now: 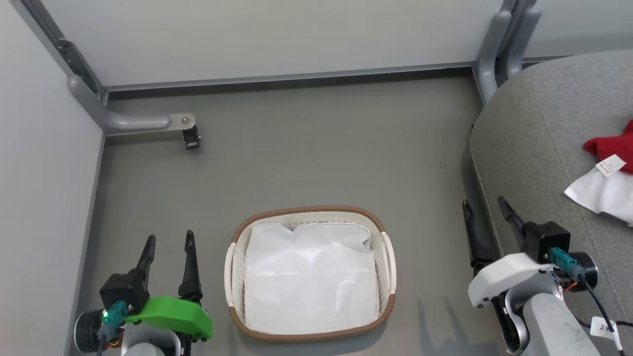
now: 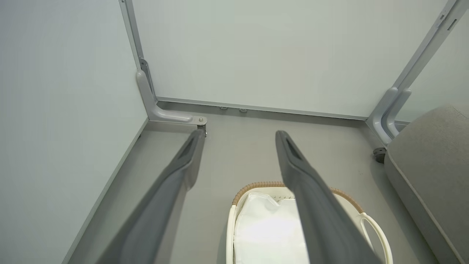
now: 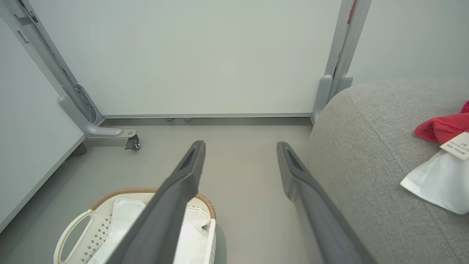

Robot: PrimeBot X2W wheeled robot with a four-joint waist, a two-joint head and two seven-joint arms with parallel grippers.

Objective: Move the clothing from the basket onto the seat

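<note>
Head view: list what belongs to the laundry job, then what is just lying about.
Job: red and white clothing, lying on the grey seat; white basket with its liner, on the floor.
Lying about: partition panels; partition foot with caster.

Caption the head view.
Left pincer and right pincer, open, flank the oval white plastic basket; red-and-white clothing lies on the grey fabric seat.

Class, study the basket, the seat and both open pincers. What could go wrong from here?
1. The basket shows its white liner and no jersey, so a grab there may pull that out instead.
2. The right pincer hangs open beside the edge of the seat; a swing could snag it or drag the clothing off.
</note>
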